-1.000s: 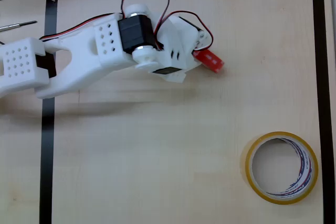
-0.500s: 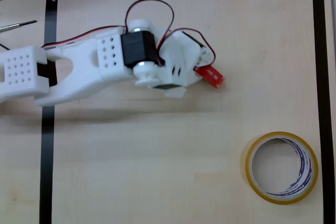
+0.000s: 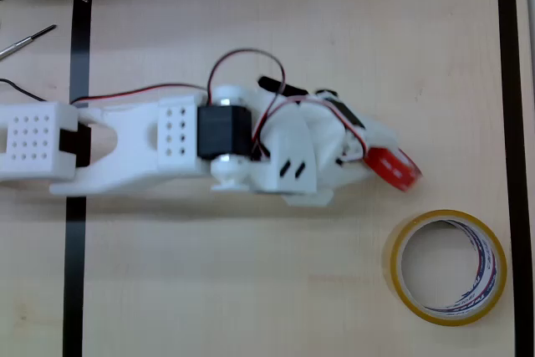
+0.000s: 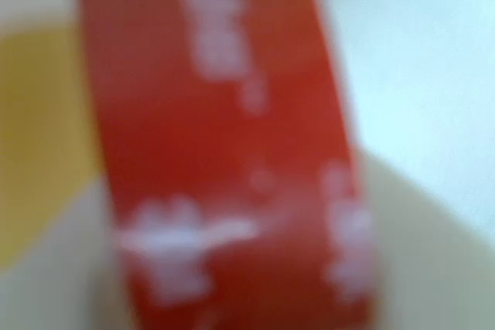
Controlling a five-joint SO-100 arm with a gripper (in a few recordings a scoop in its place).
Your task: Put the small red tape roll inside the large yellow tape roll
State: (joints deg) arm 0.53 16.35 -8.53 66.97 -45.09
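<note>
In the overhead view my white arm reaches in from the left, and the gripper (image 3: 380, 160) is shut on the small red tape roll (image 3: 393, 167), held above the table. The large yellow tape roll (image 3: 449, 267) lies flat at the lower right, a little below and to the right of the red roll. Blue-red print shows on its white inner core. Close to the wrist camera, the red tape roll (image 4: 224, 144) is a blurred red band, with a yellow blur (image 4: 39, 129) on the left.
Black tape (image 3: 77, 232) frames the wooden work area on the left, top and right. A screwdriver (image 3: 25, 42) lies outside the frame at the upper left. Bare tabletop spreads below the arm and across the upper right.
The arm has stretched right and downward, carrying the red roll from the upper middle toward the yellow roll. The yellow roll has not moved.
</note>
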